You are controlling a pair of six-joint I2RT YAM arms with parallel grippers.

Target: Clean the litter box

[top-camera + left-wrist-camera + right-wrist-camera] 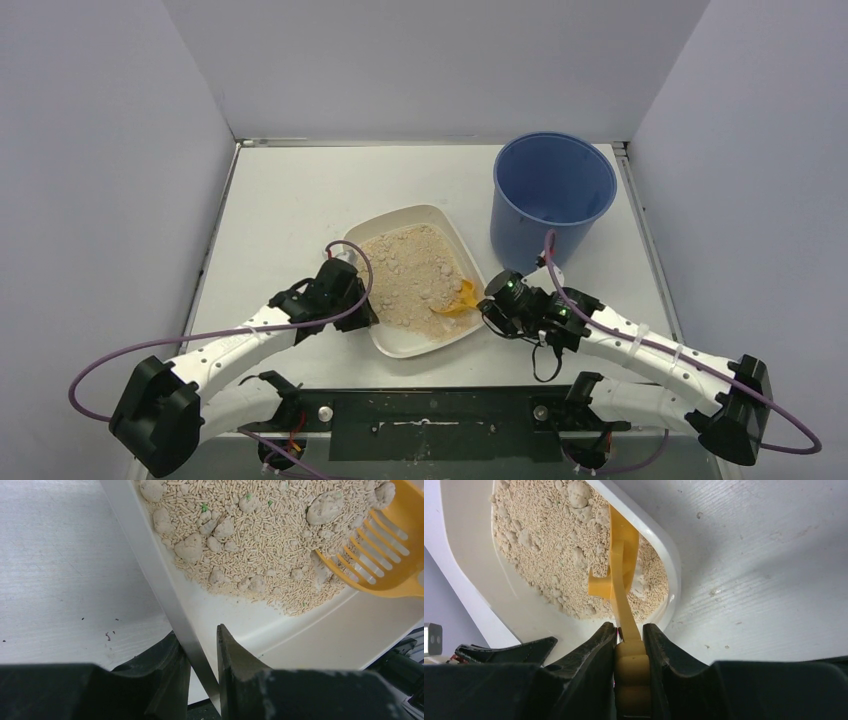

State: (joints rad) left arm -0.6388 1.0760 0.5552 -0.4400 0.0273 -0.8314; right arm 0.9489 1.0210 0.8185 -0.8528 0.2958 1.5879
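The litter box point(400, 343) is an off-white tray of beige pellet litter with pale clumps, at the table's middle front. My left gripper point(352, 312) is shut on the tray's left rim point(165, 587), one finger outside and one inside. My right gripper point(492, 303) is shut on the handle of the orange slotted scoop point(458, 299). The scoop's head point(387, 545) rests in the litter at the tray's right side. In the right wrist view the scoop point(621, 562) reaches from my gripper point(629, 632) over the tray rim point(669, 570) into the litter.
A tall round blue bucket point(552, 195) stands at the back right, just beyond my right gripper. White walls close in the table on the left, back and right. A few dark specks point(107, 636) lie on the table left of the tray.
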